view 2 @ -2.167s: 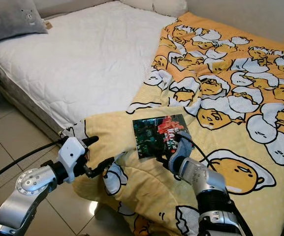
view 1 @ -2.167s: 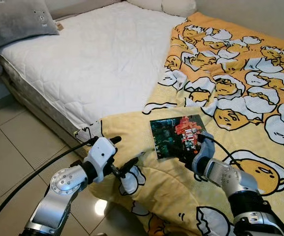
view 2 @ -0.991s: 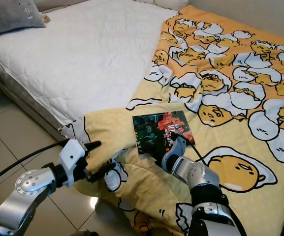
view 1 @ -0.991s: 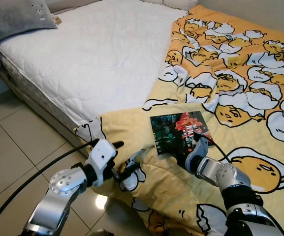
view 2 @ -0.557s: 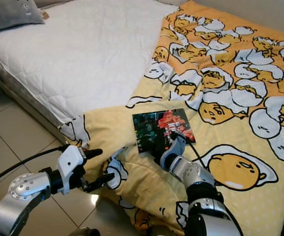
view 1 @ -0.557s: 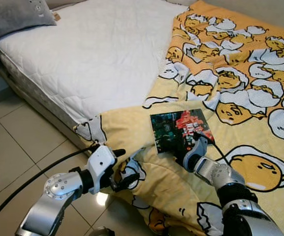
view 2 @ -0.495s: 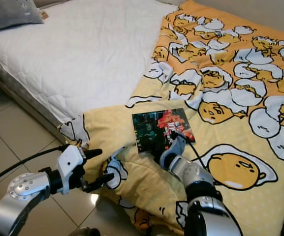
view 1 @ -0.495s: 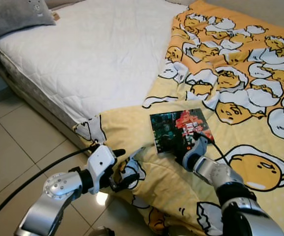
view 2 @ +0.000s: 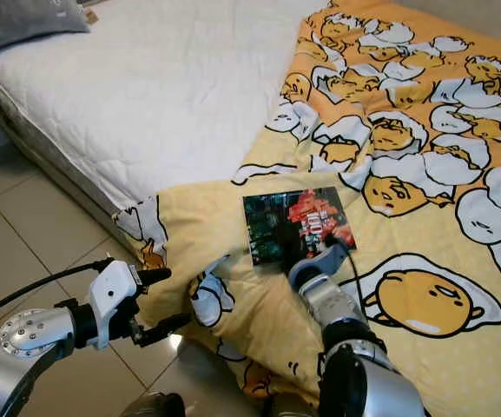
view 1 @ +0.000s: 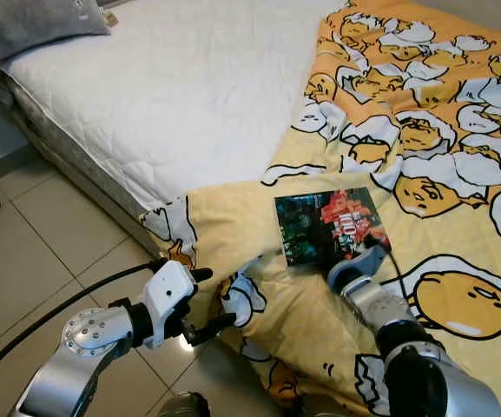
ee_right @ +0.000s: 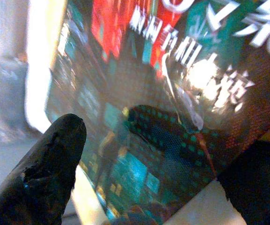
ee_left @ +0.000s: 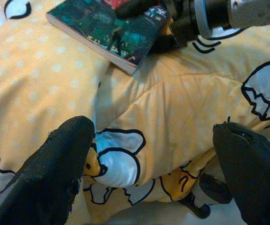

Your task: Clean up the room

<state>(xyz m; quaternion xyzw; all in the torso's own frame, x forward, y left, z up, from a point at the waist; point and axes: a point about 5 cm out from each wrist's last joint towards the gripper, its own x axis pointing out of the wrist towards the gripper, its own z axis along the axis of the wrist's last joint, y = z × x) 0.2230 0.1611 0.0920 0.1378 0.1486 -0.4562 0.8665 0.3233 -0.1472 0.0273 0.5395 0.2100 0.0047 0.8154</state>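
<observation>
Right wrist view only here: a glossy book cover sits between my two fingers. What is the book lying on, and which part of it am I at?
Observer: The book lies flat on a yellow egg-print blanket near the foot edge of the bed. The right gripper is at the book's near edge, by its right corner.
Operator: Where is my other arm?
Observer: The left gripper is open, high over the tiled floor, beside the blanket fold that hangs off the bed.
Operator: Is the whole bed covered?
Observer: No, the white mattress is bare on the robot's left.
</observation>
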